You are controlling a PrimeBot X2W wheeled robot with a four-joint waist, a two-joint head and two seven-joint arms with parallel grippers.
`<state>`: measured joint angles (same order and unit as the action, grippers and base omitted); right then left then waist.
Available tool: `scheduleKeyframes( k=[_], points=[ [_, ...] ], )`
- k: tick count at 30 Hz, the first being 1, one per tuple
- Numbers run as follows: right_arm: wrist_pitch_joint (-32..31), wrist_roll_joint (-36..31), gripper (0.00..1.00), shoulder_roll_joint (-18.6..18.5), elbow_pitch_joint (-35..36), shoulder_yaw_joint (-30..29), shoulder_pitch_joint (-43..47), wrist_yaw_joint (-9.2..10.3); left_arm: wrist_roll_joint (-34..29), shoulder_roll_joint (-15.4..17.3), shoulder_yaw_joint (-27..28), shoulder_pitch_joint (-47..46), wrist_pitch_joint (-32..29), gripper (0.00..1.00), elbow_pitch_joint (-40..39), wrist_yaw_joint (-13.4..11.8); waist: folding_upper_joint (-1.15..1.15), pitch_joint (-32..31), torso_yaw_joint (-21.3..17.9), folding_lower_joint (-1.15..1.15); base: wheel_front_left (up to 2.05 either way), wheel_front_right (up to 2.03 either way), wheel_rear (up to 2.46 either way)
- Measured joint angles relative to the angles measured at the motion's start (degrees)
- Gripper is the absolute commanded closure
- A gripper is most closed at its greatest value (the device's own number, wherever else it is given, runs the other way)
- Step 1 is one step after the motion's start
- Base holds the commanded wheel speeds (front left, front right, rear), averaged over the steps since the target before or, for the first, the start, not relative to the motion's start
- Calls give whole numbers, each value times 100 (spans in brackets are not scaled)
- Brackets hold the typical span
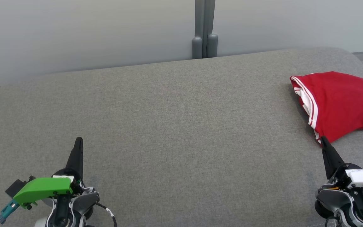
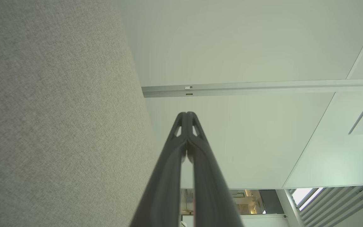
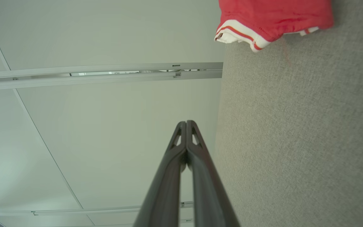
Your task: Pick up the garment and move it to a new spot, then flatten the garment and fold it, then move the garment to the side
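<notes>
Left fingers (image 1: pixel 76 157) and right fingers (image 1: pixel 328 154) are pressed together, empty. Garment (image 1: pixel 342 101) sits bunched far right on the cushion (image 1: pixel 181 126). Probably the right arm's pick.

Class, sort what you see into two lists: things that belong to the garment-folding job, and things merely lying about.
Job: red garment, left gripper, right gripper, grey padded surface it lies on.
Just about: pale wall panels, grey post.

The left hand (image 1: pixel 78 141) sits low on the robot's left side, its two dark fingers (image 2: pixel 172 164) pressed together and pointing forward. The right hand (image 1: pixel 323 140) mirrors it on the right, its fingers (image 3: pixel 169 176) likewise closed and empty.
</notes>
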<state>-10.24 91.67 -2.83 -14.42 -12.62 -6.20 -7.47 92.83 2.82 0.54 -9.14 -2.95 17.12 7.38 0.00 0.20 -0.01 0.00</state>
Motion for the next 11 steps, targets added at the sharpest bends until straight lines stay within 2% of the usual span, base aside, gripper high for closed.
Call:
scheduleKeyframes(
  k=[11],
  points=[
    [-1,0,100,0,0,-1,-1,0,0,0,0,0,0,100,-1,0,0,0,0,0,0,0,0]
  ],
)
